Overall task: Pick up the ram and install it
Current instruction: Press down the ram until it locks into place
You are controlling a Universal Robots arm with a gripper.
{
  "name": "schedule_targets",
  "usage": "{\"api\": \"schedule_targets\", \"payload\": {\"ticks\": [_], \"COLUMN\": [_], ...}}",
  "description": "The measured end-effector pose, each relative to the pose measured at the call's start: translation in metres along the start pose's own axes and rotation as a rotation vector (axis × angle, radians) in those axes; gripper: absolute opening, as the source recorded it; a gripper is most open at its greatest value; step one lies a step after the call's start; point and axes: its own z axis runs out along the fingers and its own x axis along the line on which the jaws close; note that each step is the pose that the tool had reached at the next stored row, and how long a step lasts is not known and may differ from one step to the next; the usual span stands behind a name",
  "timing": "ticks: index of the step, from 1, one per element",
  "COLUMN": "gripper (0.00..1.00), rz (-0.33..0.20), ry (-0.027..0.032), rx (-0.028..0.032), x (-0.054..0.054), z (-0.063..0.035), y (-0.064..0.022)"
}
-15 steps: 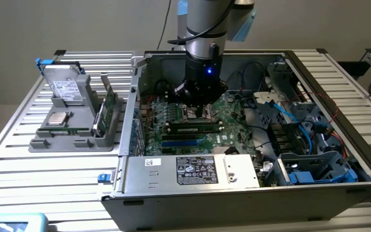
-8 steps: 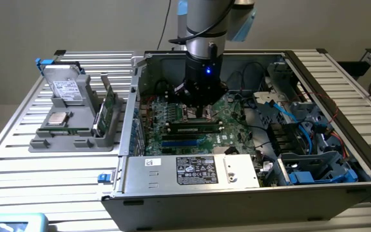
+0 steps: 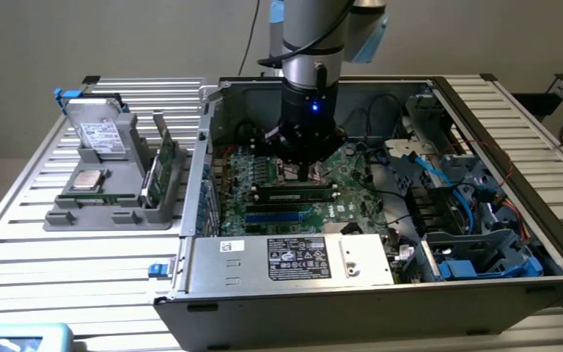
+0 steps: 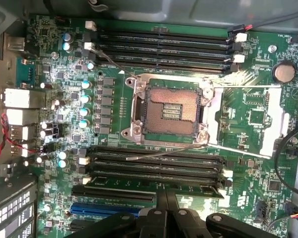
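Our gripper hangs with its fingers drawn together inside the open computer case, just above the motherboard. We see the ram seated in a black slot directly below it. A grey tray outside holds drives.

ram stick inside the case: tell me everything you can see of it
The ram is a slim, long stick standing on edge in a black slot of the green motherboard. The side that shows looks dark, with a pale label strip along it. It lies level, running across the exterior view. The hand, shut, is right above its middle. I cannot tell whether the hand touches the top edge, or whether the stick is fully seated.
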Motion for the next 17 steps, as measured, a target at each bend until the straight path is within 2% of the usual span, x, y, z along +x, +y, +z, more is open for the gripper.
{"api": "schedule_targets", "payload": {"ticks": [4, 8, 11, 17], "gripper": [0.11, 0.11, 0.11, 0.11], "rz": [0.038, 0.057, 0.069, 0.07], "ry": [-0.0007, -0.005, -0.0053, -0.0053], "rx": [0.0047, 0.0191, 0.0259, 0.0265], "x": [0.0, -0.0001, -0.0003, -0.0003], "z": [0.0001, 0.0, 0.0, 0.0], "y": [0.0001, 0.0, 0.0, 0.0]}}
